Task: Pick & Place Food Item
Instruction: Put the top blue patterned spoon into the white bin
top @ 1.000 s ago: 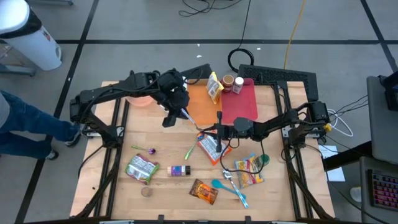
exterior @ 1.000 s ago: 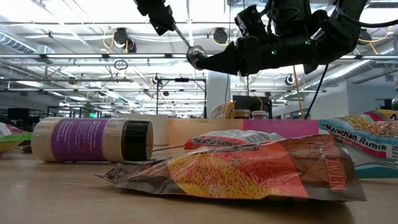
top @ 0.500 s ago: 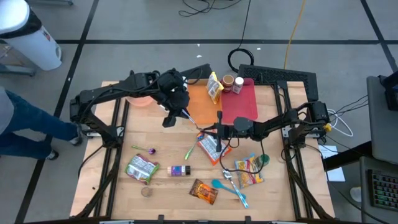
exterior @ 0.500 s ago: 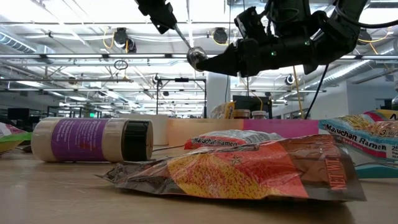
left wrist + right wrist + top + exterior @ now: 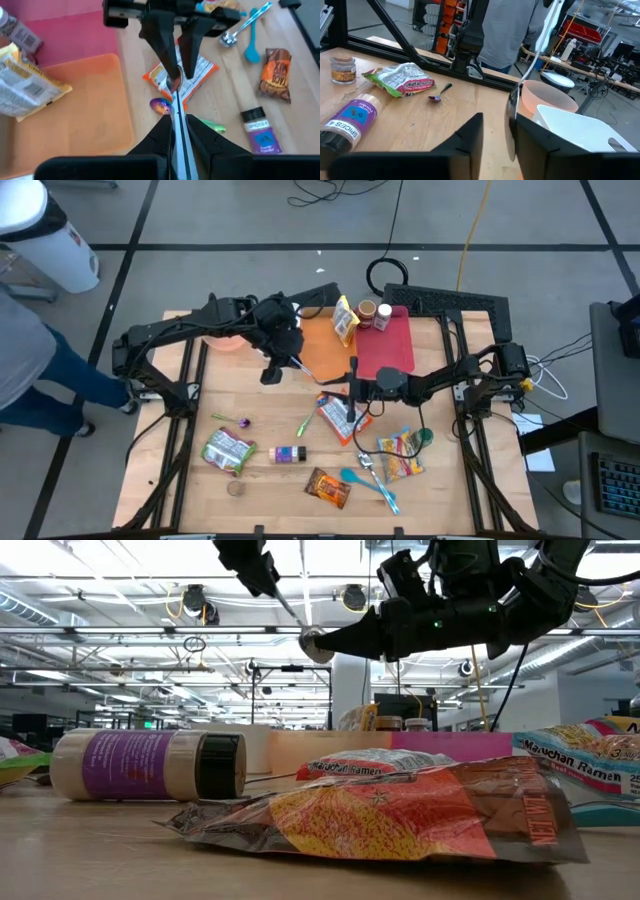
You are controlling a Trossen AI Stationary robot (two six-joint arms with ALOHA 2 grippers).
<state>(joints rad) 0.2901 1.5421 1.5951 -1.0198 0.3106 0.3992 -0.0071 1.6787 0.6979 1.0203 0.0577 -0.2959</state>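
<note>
**Q:** L gripper [image 5: 177, 121] – state?

**A:** Clamped on the handle of a metal spoon [image 5: 176, 102], held in the air over the table [image 5: 270, 405]. Spoon bowl points away from it, toward the R gripper [image 5: 178, 75].

**Q:** R gripper?

**A:** At the bowl end of the spoon, lower than the L one. Fingers stand a narrow gap apart, one on each side of the spoon bowl. Whether either pad touches the bowl: can't tell.

**Q:** Surface under the grippers?

**A:** Pale wood top.
- Directly below the spoon bowl: ramen packet [image 5: 338, 417], flat.
- Behind the L gripper: orange mat [image 5: 325, 350], red mat [image 5: 385, 345] beside it; yellow pouch [image 5: 345, 320] and brown-lidded jar [image 5: 367, 311] at the mats' far edge.
- Past the L arm's elbow: pink bowl [image 5: 228, 342].
- On the near side of both grippers: spice bottle [image 5: 287, 454] on its side, green pouch [image 5: 228, 450], brown snack packet [image 5: 328, 487], blue spoon [image 5: 370, 485].

**Q:** Room?

**A:** Grey floor w/ dark seam lines; cables behind the table. White bin [image 5: 45, 240] at the far corner on the L arm's side; a person [image 5: 30, 365] stands near it. Low view: open ceiling w/ ducts, pipes, strip lights.
</note>
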